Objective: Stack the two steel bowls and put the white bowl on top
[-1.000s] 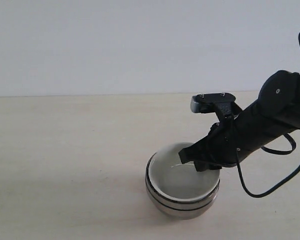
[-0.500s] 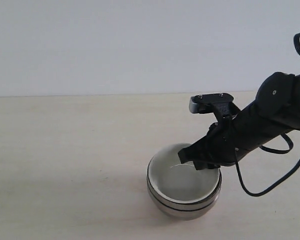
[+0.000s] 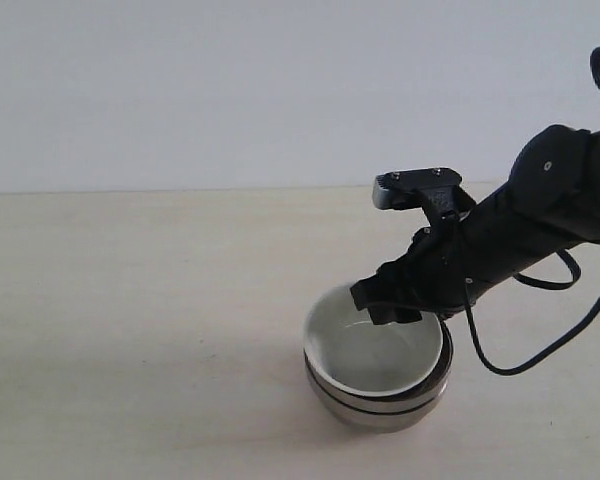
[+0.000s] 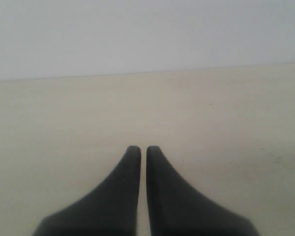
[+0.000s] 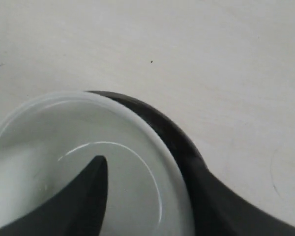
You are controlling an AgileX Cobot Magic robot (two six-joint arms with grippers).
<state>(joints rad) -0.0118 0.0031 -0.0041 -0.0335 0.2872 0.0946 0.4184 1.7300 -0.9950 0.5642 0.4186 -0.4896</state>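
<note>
Inspector: Operator, the white bowl (image 3: 375,352) your right gripper (image 3: 384,305) straddles is plain cream-white inside.
Operator: And under the jaws?
Inspector: The steel bowls (image 3: 380,412) are mirror-grey, with a dark line between them. Your right gripper and left gripper (image 4: 139,150) are matt black. The table (image 3: 130,300) around them is pale beige, faintly streaked.
</note>
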